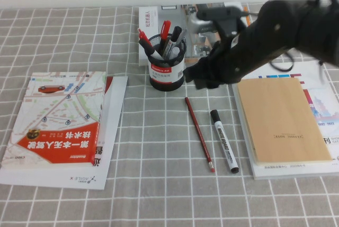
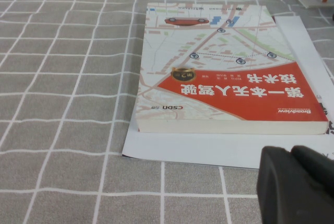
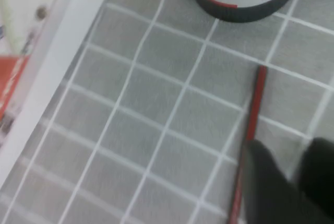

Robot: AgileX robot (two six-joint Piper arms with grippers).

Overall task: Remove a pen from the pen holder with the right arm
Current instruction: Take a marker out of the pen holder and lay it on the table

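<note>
Just right of the pen holder (image 1: 166,71), my right gripper (image 3: 293,174) hangs low and empty.
Its fingers (image 3: 267,182) stand part open on nothing, one tip beside the red pencil (image 3: 251,114) lying in front of the pen holder. The pens (image 1: 168,37) I want stand near upright in it, up and left of the fingers. The left gripper (image 2: 293,156), well left of the pen holder by the book (image 2: 219,72), is closed and empty.

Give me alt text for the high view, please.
The right gripper is open beside the black pen holder, near a red pencil and a marker lying on the checked tablecloth. The left gripper is out of frame.
</note>
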